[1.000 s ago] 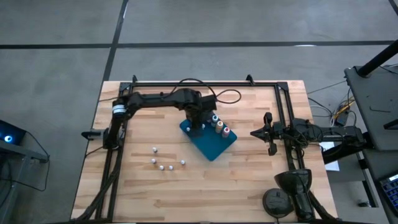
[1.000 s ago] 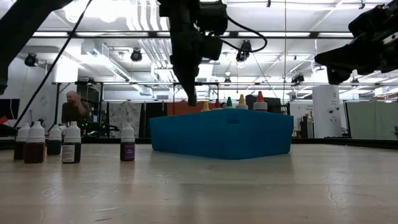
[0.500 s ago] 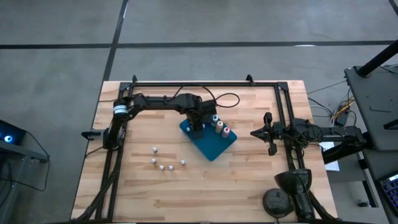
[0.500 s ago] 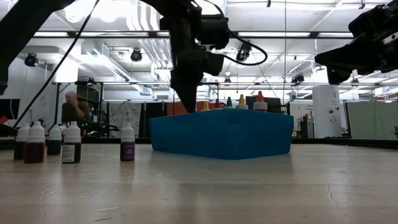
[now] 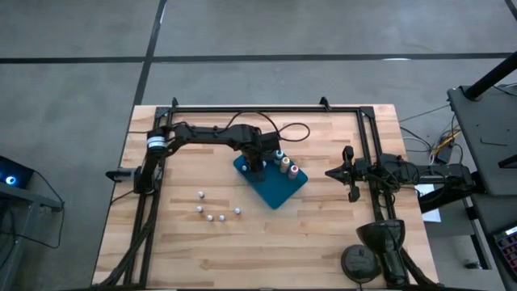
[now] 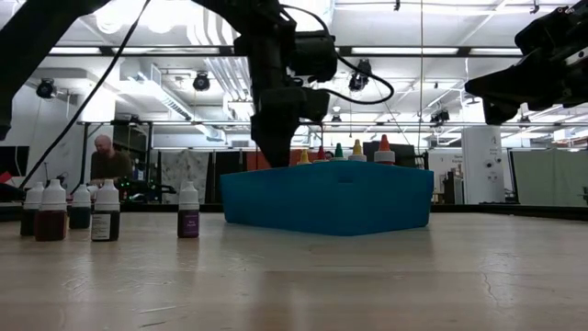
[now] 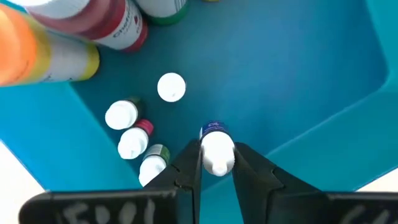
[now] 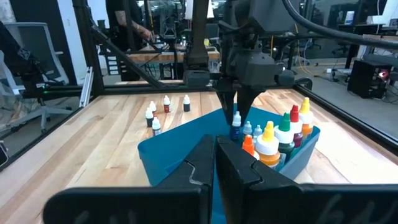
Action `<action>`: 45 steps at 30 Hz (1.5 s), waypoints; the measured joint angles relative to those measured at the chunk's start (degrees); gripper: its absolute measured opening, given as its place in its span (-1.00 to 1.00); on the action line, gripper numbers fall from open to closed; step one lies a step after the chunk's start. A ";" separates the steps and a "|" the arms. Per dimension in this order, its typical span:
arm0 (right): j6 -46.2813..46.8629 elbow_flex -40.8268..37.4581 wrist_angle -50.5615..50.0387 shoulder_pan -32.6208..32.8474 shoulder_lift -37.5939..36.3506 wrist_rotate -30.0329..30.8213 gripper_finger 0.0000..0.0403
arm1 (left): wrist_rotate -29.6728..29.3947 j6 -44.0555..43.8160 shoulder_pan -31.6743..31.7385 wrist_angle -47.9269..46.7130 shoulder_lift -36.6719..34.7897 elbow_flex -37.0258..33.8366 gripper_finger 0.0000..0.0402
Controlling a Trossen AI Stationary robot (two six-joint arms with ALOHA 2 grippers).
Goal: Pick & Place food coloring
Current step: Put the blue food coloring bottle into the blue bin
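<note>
My left gripper [image 5: 257,167] reaches down into the blue tray [image 5: 279,194], shut on a small white-topped food coloring bottle with a blue label [image 7: 216,151]. Several more white-topped bottles [image 7: 132,134] stand on the tray floor beside it. Bigger bottles with coloured tops [image 5: 285,164] stand at the tray's far right. Several small bottles [image 5: 212,210] stand upright on the table to the tray's near left. My right gripper [image 5: 331,172] waits at the table's right side, shut and holding nothing. My left gripper pinches the small bottle's white cap [image 7: 217,160] between its two fingers [image 7: 186,169], coming from above and pointing down. The bottle stands upright below the fingers [image 8: 236,129], inside the tray. Whether its base rests on the tray floor I cannot tell.
A dark metal frame [image 5: 266,107] runs along the table's far, left and right edges. Bare wood [image 5: 275,250] lies near the front edge. A round black object [image 5: 358,263] sits at the near right corner. A person [image 6: 108,158] shows in the room behind.
My left gripper has gone down with the small bottle, from above the tray's rim to inside the tray, staying shut on the bottle.
</note>
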 joint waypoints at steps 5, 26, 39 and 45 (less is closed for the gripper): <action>0.06 0.00 0.01 0.00 0.00 0.00 -0.96 | 0.00 0.62 0.51 0.13 0.19 -0.09 -0.75; -0.01 0.00 0.00 0.00 0.00 0.00 -0.96 | -0.04 0.94 1.44 1.89 4.33 0.03 -0.75; 0.00 0.00 0.02 0.00 -0.02 0.02 -0.96 | -0.58 0.94 1.85 3.56 4.33 -0.06 -0.75; 0.07 0.00 0.02 0.00 0.00 0.00 -0.96 | -0.59 0.94 1.85 3.56 4.33 -0.08 -0.75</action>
